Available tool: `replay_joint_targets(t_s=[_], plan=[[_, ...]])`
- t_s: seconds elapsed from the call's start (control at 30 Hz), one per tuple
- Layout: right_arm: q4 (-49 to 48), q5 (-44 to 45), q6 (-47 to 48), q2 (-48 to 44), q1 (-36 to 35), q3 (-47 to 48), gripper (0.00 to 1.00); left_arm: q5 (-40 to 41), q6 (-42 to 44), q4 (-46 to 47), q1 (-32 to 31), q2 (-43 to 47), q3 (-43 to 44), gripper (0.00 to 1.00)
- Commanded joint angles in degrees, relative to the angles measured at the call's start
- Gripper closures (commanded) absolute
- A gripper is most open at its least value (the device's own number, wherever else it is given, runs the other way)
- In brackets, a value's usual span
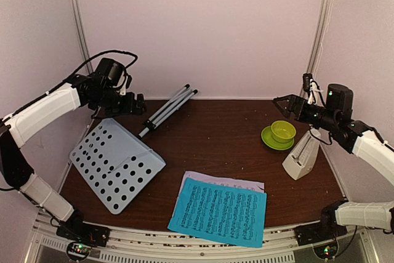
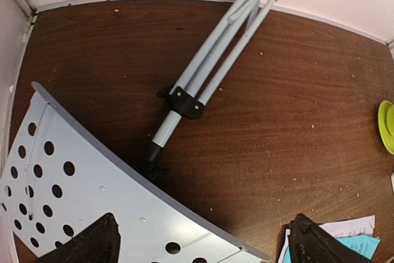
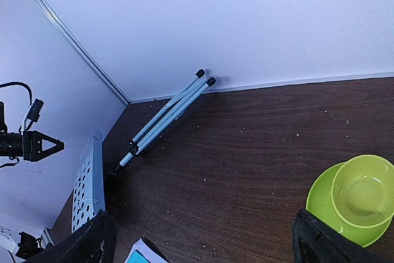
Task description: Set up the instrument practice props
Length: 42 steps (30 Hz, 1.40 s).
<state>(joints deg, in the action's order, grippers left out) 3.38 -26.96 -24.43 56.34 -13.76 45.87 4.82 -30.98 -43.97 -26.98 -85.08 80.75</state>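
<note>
The pale perforated music-stand desk (image 1: 116,163) lies tilted at the left, its folded grey tripod legs (image 1: 167,109) reaching toward the back wall; both show in the left wrist view, desk (image 2: 80,183) and legs (image 2: 209,53). The cyan sheet (image 1: 219,211) lies over the lilac sheet (image 1: 246,184) at front centre. The cream pyramid metronome (image 1: 301,157) stands at the right. My left gripper (image 1: 136,104) is open and empty, raised above the desk's far edge. My right gripper (image 1: 284,103) is open and empty, raised behind the cup.
A lime-green cup (image 1: 282,130) sits on its saucer (image 1: 268,138) at the right, just behind the metronome; both also show in the right wrist view (image 3: 363,192). White walls enclose the brown table (image 1: 215,146) at the back and sides.
</note>
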Motion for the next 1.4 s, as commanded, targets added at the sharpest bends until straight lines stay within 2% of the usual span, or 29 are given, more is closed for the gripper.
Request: replay_joint_targets(t_s=[0.0, 0.2, 0.33, 0.73, 1.17, 1.37], plan=[[4.1, 1.74, 0.19, 0.52, -1.22, 2.65, 0.0, 9.18, -9.1, -6.9, -0.21, -2.49, 7.65, 0.02], [7.72, 4.94, 1.48, 1.04, -1.75, 4.2, 0.0, 17.47, -19.44, -19.17, -0.17, -9.52, 16.03, 0.02], [9.29, 5.52, 2.25, 1.14, -1.75, 5.05, 0.0, 19.0, -26.79, -26.02, -0.08, -14.17, 19.31, 0.02], [10.25, 6.24, 2.05, -0.09, -1.87, 3.63, 0.0, 15.63, -33.26, -26.88, 0.7, -21.79, 19.72, 0.04], [11.25, 7.0, 2.23, -1.89, -1.88, 2.03, 0.0, 11.23, -35.82, -23.73, 3.94, -27.16, 17.09, 0.05], [10.99, 6.95, 1.97, -1.85, -1.88, 1.51, 0.0, 9.19, -37.2, -22.08, 4.58, -28.19, 15.15, 0.12]])
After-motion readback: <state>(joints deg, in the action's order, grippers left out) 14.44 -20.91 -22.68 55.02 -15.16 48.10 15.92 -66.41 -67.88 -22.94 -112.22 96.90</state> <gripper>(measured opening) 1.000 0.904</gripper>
